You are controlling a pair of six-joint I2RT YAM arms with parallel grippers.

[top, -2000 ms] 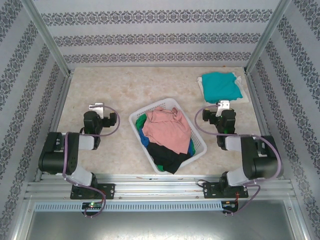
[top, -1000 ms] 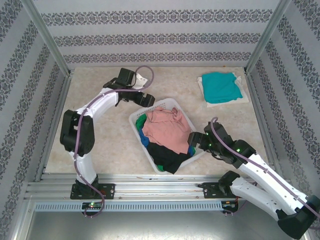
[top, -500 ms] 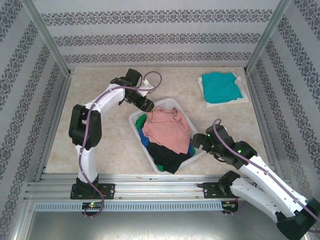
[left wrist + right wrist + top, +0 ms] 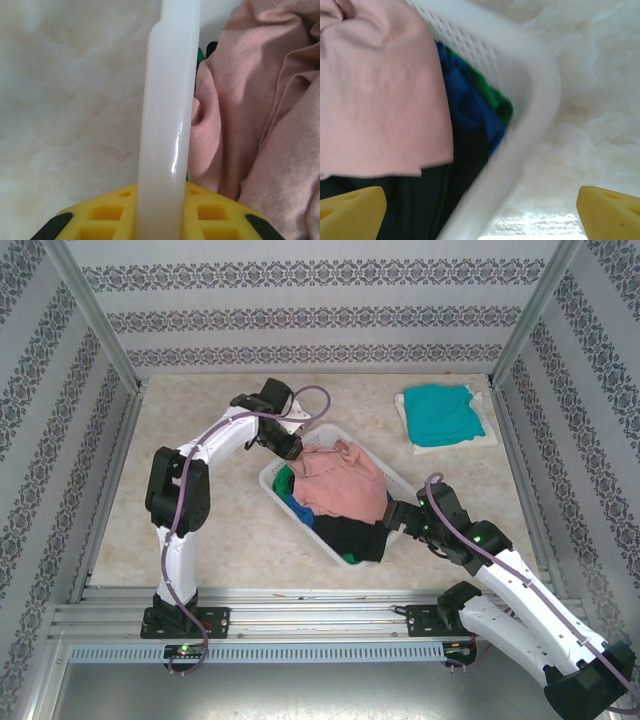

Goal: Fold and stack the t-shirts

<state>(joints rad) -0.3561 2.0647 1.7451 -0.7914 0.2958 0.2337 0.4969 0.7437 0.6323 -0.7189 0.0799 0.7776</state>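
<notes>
We start at the left gripper (image 4: 291, 446), out at the far corner of the white slotted basket (image 4: 270, 480). Its wrist camera puts the basket's rim (image 4: 167, 125) straight up the middle, yellow pads (image 4: 107, 212) tight against it on both sides, so we call that claw clamped on the rim. From overhead we cannot make out those jaws, because the black wrist covers them. Right of the rim the salmon-pink t-shirt (image 4: 260, 115) bunches in folds, and a sliver of the green t-shirt (image 4: 199, 54) peeks out behind it. To the left is bare marbled table (image 4: 65, 100).

Over to the right gripper (image 4: 393, 515), at the basket's near right side. Its camera shows yellow fingertips (image 4: 350, 207) in the bottom corners of the frame, spread wide and gripping nothing, with the blurred white rim running down between them. Inside that wall we pick out what the overhead view mostly buries. The blue t-shirt (image 4: 470, 110) and the green one press against the slots, the black t-shirt (image 4: 395, 205) lies below, and the pink is draped on top.

From above, the pink shirt covers most of the heap, and black spills toward the near rim beside the right claw. Well apart from the basket, at the far right of the table, the teal t-shirt (image 4: 440, 412) lies folded flat on a pale layer (image 4: 487, 428).
</notes>
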